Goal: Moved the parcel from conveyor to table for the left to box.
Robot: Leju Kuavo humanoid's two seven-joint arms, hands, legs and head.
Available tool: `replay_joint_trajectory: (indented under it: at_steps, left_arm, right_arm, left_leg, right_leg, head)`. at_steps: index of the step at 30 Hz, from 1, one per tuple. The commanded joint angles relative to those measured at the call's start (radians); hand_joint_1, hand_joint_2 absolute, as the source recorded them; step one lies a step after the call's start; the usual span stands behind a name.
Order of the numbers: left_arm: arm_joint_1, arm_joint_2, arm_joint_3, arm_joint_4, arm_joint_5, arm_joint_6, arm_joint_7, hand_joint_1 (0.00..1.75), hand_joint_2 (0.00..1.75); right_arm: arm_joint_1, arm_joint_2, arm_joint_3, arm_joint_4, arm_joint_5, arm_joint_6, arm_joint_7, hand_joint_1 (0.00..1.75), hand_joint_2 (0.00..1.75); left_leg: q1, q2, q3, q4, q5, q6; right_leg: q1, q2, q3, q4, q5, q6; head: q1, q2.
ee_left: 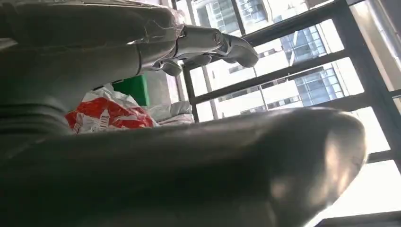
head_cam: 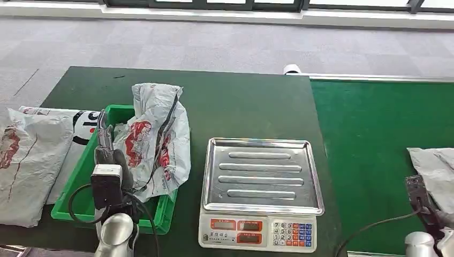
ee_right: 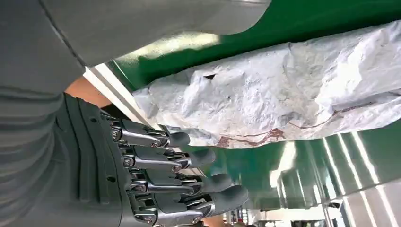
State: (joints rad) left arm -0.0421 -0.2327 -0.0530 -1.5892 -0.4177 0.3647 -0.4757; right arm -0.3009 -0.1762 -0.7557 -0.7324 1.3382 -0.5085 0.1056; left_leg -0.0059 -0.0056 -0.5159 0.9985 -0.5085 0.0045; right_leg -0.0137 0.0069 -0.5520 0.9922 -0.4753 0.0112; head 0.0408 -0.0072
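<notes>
On the green conveyor (head_cam: 375,160), at about three o'clock from the scale (head_cam: 260,193), a grey parcel (head_cam: 434,174) lies at the right edge of the head view, only partly in frame. The right robot hand (ee_right: 156,179) sits just beside its near end; in the right wrist view its fingers (ee_right: 189,158) are apart and lightly curled, holding nothing, with no clear contact. The parcel's long axis appears to run away from the robot, roughly six to twelve o'clock, so a grasp would likely close across its narrow width. This hand is by far the nearer one.

The left robot hand (head_cam: 110,155) is at nine o'clock from the scale, over the green crate (head_cam: 75,198) on the dark green worktop (head_cam: 235,101), against a crumpled white bag with red print (head_cam: 155,142). It does not grip the bag. More grey bags (head_cam: 27,166) lie beyond the crate at nine o'clock.

The red print on the bags and the writing on the scale's panel are too small to read.
</notes>
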Motion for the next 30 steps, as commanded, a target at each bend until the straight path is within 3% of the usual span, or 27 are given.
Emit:
replay_joint_trajectory:
  at_steps: [1,3,4,14,17,20,21,27,28,29,30]
  left_arm:
    - [-0.038,0.029,-0.051,0.054,0.01,-0.008,0.007,0.0,0.0]
    - [-0.034,0.031,-0.051,0.056,0.011,-0.013,0.008,0.0,0.0]
    - [-0.039,0.031,-0.051,0.067,0.012,-0.017,0.006,0.0,0.0]
    - [-0.06,0.029,-0.06,0.1,0.016,-0.018,-0.005,0.0,0.0]
    - [-0.112,0.014,-0.075,0.138,0.003,-0.054,0.022,0.0,0.0]
    - [-0.118,0.012,-0.08,0.136,0.001,-0.047,0.03,0.0,0.0]
    - [-0.116,0.012,-0.08,0.133,0.0,-0.047,0.032,0.0,0.0]
    - [-0.104,0.017,-0.08,0.111,-0.002,-0.056,0.048,0.0,0.0]
    - [-0.101,0.017,-0.077,0.108,0.001,-0.058,0.051,0.0,0.0]
    - [-0.098,0.017,-0.075,0.106,0.002,-0.059,0.052,0.0,0.0]
    - [-0.098,0.017,-0.074,0.105,0.002,-0.059,0.052,0.0,0.0]
  right_arm:
    - [-0.003,-0.008,-0.098,0.037,-0.039,-0.019,-0.04,0.0,1.75]
    - [0.012,-0.008,-0.097,0.023,-0.005,-0.065,-0.012,0.0,1.75]
    - [0.021,-0.007,-0.114,0.013,-0.009,-0.083,0.002,0.0,0.0]
    - [0.047,-0.008,-0.152,-0.001,-0.027,-0.121,-0.03,0.0,0.0]
    - [0.062,0.01,-0.221,-0.044,-0.184,-0.077,-0.114,0.0,0.0]
    - [0.065,0.017,-0.237,-0.071,-0.193,-0.048,-0.131,0.0,0.0]
    - [0.064,0.015,-0.238,-0.067,-0.188,-0.046,-0.123,0.0,1.75]
    - [0.046,-0.013,-0.219,0.024,-0.061,-0.002,-0.003,0.0,1.75]
    - [0.043,-0.023,-0.208,0.053,-0.034,0.026,0.015,0.0,0.0]
    - [0.039,-0.025,-0.21,0.069,-0.026,0.013,0.015,0.0,0.0]
    - [0.037,-0.026,-0.212,0.074,-0.024,0.008,0.013,0.0,1.75]
  left_leg:
    - [0.001,-0.003,0.001,-0.002,0.001,-0.001]
    - [0.001,-0.002,0.002,-0.002,0.001,-0.001]
    - [0.001,-0.001,0.001,-0.001,0.0,-0.001]
    - [0.0,0.0,0.001,-0.002,0.0,-0.001]
    - [0.001,-0.002,0.001,-0.003,0.001,-0.001]
    - [0.001,-0.004,0.0,-0.001,0.001,-0.001]
    - [0.0,-0.003,0.001,-0.001,0.001,0.0]
    - [0.001,0.0,0.002,-0.002,0.0,-0.001]
    - [0.0,0.0,0.001,-0.001,0.0,0.0]
    - [0.001,0.0,0.002,-0.002,0.001,-0.001]
    - [0.001,0.0,0.003,-0.004,0.001,-0.001]
  right_leg:
    - [0.001,-0.003,0.002,-0.002,0.0,-0.001]
    - [0.001,-0.003,0.002,-0.002,0.0,-0.001]
    - [0.001,-0.002,0.001,-0.001,0.0,-0.001]
    - [0.0,-0.001,0.001,-0.002,0.0,-0.001]
    - [0.001,-0.004,0.002,-0.003,0.001,-0.001]
    - [0.001,-0.005,0.002,-0.002,0.0,-0.001]
    - [0.0,-0.004,0.002,-0.002,0.0,-0.001]
    - [0.001,-0.001,0.002,-0.002,0.0,-0.001]
    - [0.0,-0.001,0.001,-0.001,0.0,0.0]
    - [0.001,-0.002,0.002,-0.003,0.001,-0.001]
    - [0.001,-0.002,0.004,-0.005,0.002,-0.001]
  head:
    - [0.0,0.0]
    - [0.0,0.0]
    - [0.0,0.0]
    - [0.0,0.0]
    - [0.0,0.0]
    - [0.0,0.0]
    - [0.0,0.0]
    - [0.0,0.0]
    - [0.0,0.0]
    - [0.0,0.0]
    - [0.0,0.0]
